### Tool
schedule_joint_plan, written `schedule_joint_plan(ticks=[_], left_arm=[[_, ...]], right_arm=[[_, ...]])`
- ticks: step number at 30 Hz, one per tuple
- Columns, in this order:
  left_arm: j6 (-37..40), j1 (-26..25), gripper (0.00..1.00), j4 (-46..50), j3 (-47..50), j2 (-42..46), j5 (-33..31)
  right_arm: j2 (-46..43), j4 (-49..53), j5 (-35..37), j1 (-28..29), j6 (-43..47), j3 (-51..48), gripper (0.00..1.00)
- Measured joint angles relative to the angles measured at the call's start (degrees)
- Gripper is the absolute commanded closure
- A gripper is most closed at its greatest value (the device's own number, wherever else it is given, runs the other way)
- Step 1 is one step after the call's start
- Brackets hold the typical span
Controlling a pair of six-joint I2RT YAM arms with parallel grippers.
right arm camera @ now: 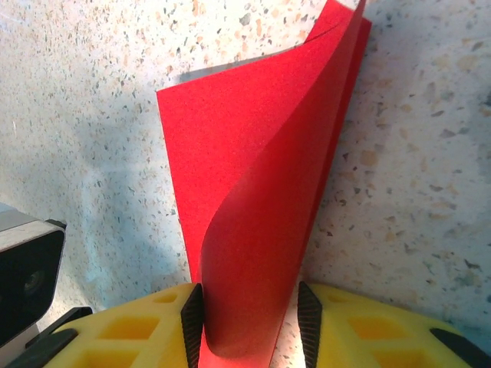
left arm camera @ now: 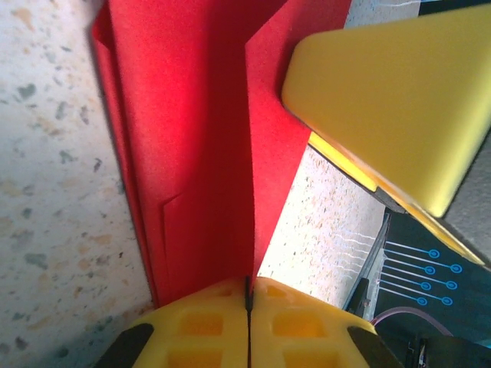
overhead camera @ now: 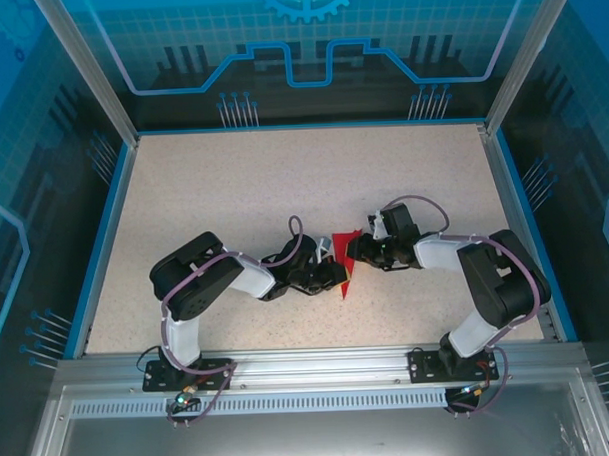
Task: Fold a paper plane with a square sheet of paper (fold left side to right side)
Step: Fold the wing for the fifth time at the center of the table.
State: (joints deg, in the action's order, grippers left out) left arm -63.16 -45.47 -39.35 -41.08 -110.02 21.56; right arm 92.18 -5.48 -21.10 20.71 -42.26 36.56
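Note:
The red sheet of paper [overhead camera: 346, 265] lies folded into narrow layers at the table's middle, between the two grippers. My left gripper [left arm camera: 248, 290] is shut on the near edge of an upright flap of the paper [left arm camera: 192, 138]; in the top view the left gripper [overhead camera: 331, 278] sits at the paper's left side. My right gripper [right arm camera: 249, 310] stands open around a curled flap of the paper [right arm camera: 253, 199]; the flap touches the left pad [right arm camera: 192, 322], and a gap shows before the right pad. From above, the right gripper [overhead camera: 358, 249] is at the paper's upper right.
The speckled table [overhead camera: 233, 190] has free room all around the paper. Blue walls and metal posts [overhead camera: 89, 75] frame it, with a metal rail [overhead camera: 309, 363] along the near edge. The right gripper's yellow finger [left arm camera: 391, 100] hangs close over the paper in the left wrist view.

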Motion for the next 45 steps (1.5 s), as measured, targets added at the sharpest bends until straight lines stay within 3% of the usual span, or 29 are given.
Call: schedule_joint_plan(ticks=[20, 31, 45], left_arm=[[0.2, 0.1, 0.77, 0.3, 0.1, 0.8, 0.0], [0.5, 4.6, 0.73, 2.2, 2.6, 6.9, 0.4], [-1.5, 6.9, 0.75, 1.4, -1.9, -0.4, 6.4]], right_arm=[[0.2, 0.5, 0.1, 0.0, 0.0, 0.3, 0.62], [0.2, 0.5, 0.1, 0.0, 0.0, 0.3, 0.62], [0.2, 0.6, 0.1, 0.0, 0.0, 0.3, 0.62]])
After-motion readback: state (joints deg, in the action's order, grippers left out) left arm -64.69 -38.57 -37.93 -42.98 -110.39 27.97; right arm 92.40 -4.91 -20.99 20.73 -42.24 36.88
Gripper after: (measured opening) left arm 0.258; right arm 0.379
